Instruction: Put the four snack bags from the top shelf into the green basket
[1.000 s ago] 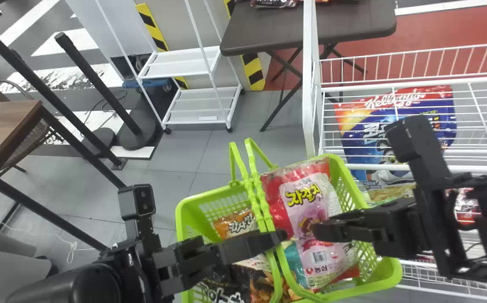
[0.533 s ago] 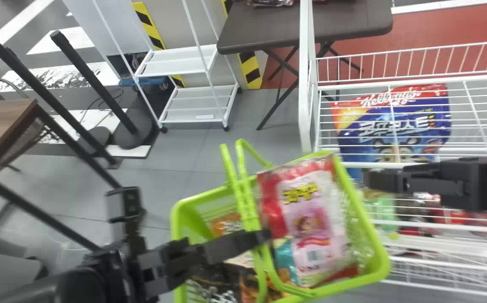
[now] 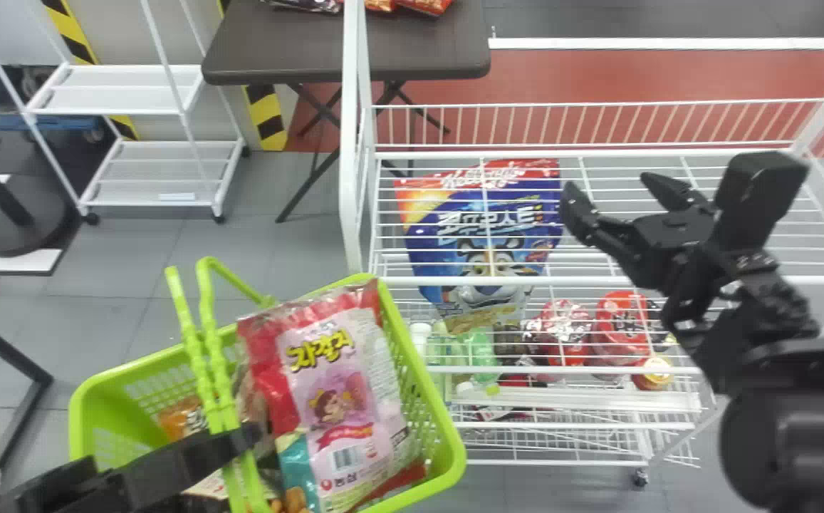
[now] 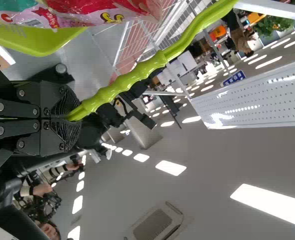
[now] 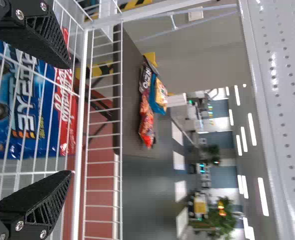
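Head view: pink-and-red plastic snack bag [image 3: 340, 406] in the green plastic basket [image 3: 80, 417], left of the black right gripper [image 3: 611, 189], lengthwise roughly fore-and-aft, nearer the left arm; left wrist view: black left gripper [image 4: 70, 117] clamps the ribbed green handle [image 4: 132, 77]; right wrist view: right fingers apart, empty; withdrawal likely needs room off the white wire shelf's edge [image 5: 78, 150].

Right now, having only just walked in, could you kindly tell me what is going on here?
The robot is collecting snack bags. Its left gripper is closed on a handle of the green basket, which already holds a pink bag lying over a teal one, with an orange one beside them. The right gripper is open with nothing between its fingers, above the wire top shelf. I cannot tell whether all four bags are in.
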Action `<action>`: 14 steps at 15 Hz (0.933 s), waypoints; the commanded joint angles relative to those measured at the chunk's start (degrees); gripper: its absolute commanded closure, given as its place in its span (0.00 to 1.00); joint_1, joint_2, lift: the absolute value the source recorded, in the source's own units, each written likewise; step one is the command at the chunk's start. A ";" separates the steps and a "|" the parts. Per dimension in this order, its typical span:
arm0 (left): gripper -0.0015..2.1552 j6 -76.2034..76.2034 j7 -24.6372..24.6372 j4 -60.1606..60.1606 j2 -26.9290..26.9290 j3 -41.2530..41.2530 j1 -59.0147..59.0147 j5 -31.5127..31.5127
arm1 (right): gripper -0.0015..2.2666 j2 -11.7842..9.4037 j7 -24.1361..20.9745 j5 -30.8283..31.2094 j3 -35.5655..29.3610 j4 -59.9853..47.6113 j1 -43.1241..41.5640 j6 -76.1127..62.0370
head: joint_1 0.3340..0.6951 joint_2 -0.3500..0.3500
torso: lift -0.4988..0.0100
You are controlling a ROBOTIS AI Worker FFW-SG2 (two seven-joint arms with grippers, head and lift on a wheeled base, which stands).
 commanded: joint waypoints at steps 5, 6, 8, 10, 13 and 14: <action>1.00 -0.49 -0.66 -1.24 0.12 0.22 1.92 1.13 | 0.03 0.13 -3.83 2.00 0.91 1.39 6.27 -6.73 | 1.00 0.50 | 0.97; 1.00 -0.49 -0.66 -1.42 0.20 0.22 2.19 1.22 | 0.03 0.13 -4.62 2.00 0.91 1.04 7.50 -8.14 | 1.00 0.49 | 0.97; 1.00 -0.49 -0.66 -1.60 0.29 0.22 2.45 1.57 | 0.03 0.13 -5.15 1.82 0.74 0.34 9.70 -11.12 | 1.00 0.48 | 0.97; 1.00 -0.49 -0.66 -1.68 0.64 0.39 2.71 2.10 | 0.04 0.22 -6.47 1.47 1.18 -0.71 11.89 -12.18 | 1.00 0.47 | 0.97; 1.00 -0.49 -0.66 -1.77 0.82 0.30 2.80 2.28 | 0.04 0.22 -7.26 1.38 2.23 -1.77 14.18 -14.11 | 1.00 0.47 | 0.97; 1.00 -0.49 -0.66 -1.77 0.99 0.30 2.80 2.28 | 0.04 0.22 -7.70 1.29 2.49 -1.86 14.44 -14.11 | 1.00 0.48 | 0.97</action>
